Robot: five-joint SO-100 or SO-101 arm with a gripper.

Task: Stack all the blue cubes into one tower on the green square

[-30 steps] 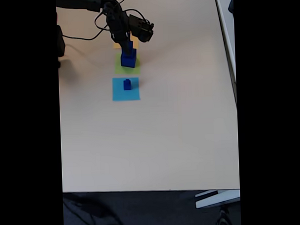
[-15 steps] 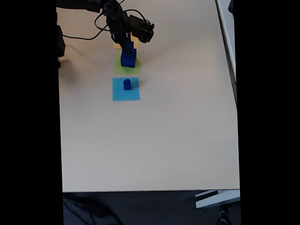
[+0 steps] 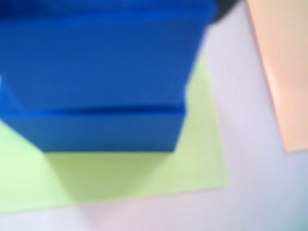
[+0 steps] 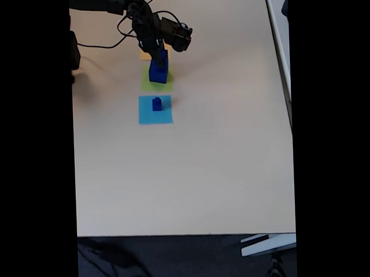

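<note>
Three blue cubes show in the fixed view: a large blue cube [image 4: 158, 75] sits on the green square [image 4: 146, 85], a medium blue cube [image 4: 159, 57] rests on top of it, and a small blue cube [image 4: 157, 103] stands alone on the light-blue square [image 4: 155, 116], nearer the camera and apart from the green one. The black arm [image 4: 107, 2] reaches in from the upper left of that view, and its gripper [image 4: 157, 48] hangs directly over the two-cube stack, its tips at or touching the top of the medium cube; whether the jaws are clenched on that cube or released from it cannot be told at this size and angle. An orange-yellow square [image 4: 147, 55] peeks out behind the stack, just beyond the green square. A black cable [image 4: 103, 46] loops across the pale desk [image 4: 222, 149] to the left of the arm. In the wrist view the picture is blurred and very close: the medium blue cube [image 3: 96, 57] lies above the large blue cube [image 3: 106, 132] with a dark seam between them, the green square [image 3: 192, 163] spreads beneath and to the right, and the orange-yellow square [image 3: 281, 67] lies at the right edge, separated from the green one by a strip of bare desk [image 3: 240, 120].
</note>
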